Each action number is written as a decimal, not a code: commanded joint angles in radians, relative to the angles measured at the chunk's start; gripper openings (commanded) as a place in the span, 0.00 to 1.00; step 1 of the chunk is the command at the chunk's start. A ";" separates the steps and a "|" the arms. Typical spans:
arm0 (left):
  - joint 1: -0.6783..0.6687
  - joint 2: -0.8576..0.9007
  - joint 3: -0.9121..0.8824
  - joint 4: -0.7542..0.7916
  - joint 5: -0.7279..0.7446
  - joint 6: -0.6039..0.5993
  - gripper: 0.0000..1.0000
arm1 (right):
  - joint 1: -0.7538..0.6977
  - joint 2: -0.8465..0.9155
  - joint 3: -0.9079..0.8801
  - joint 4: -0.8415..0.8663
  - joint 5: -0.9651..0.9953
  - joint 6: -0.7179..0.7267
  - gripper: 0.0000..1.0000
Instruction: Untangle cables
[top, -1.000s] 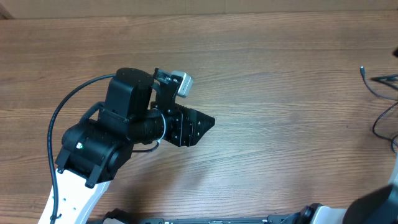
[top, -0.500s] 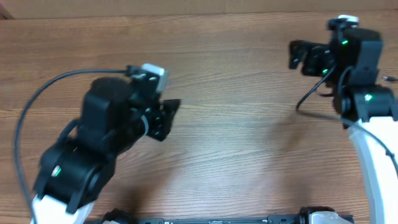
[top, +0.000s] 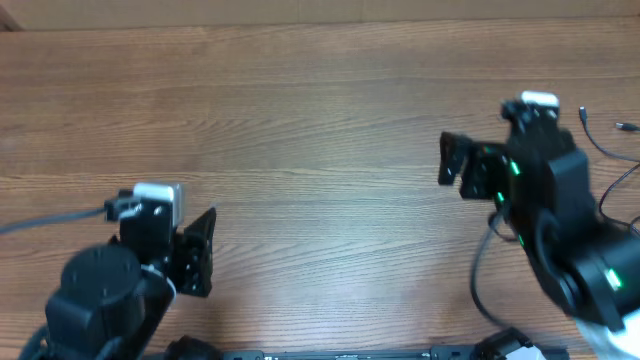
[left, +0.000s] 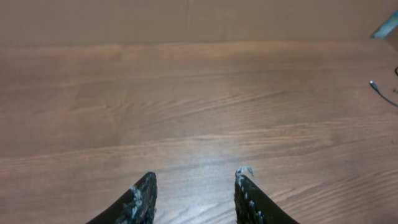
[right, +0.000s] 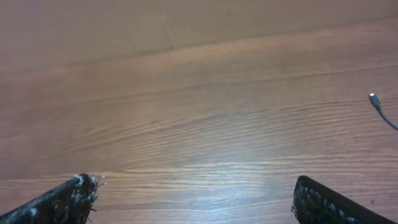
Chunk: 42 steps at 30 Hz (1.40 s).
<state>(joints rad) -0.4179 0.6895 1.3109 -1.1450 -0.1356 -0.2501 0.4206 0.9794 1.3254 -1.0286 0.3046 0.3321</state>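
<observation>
- Nearest the front edge of the table (top: 330, 120), on its left side, the left gripper (left: 196, 177) sits high over bare wood. Its fingers stand apart with a clear gap, and nothing lies between them.
- Its wrist view shows mostly wood grain ahead, with a thin cord end at the far right edge, so this arm is well apart from anything it could work on.
- Farther back and on the right side, the right gripper (right: 193, 181) points leftward across the table. Its jaws are spread wide and it too is empty.
- Under this gripper there is again only bare wood. A small plug end (right: 373, 98) with a short run of thin cord shows off to its right, near but not touching.
- Past the right arm, at the far right edge of the table, lie the cables (top: 585, 118). They are thin black cords with loose strands trailing out of the frame.
- Much of the cords is hidden behind the right arm or cut off by the frame edge, so I cannot tell whether they cross or knot.
- As for progress, no cord is held, lifted or drawn apart. What shows looks like loose strands, not a tight bundle.
- I judge that any real separating is left to do. A first step would be the right arm turning towards the cords beside it and taking hold of one end.
</observation>
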 joint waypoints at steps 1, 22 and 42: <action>0.005 -0.090 -0.100 0.027 -0.023 -0.080 0.43 | 0.030 -0.097 0.009 -0.034 0.073 0.069 1.00; 0.005 -0.170 -0.340 0.151 -0.002 -0.095 0.88 | 0.031 -0.197 -0.267 -0.116 0.308 0.371 1.00; 0.005 -0.170 -0.340 0.132 0.084 -0.124 1.00 | -0.039 -0.035 -0.318 0.410 0.069 -0.439 1.00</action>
<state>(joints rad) -0.4179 0.5243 0.9771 -1.0100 -0.0696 -0.3607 0.4194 0.9524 1.0012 -0.6388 0.3332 -0.0002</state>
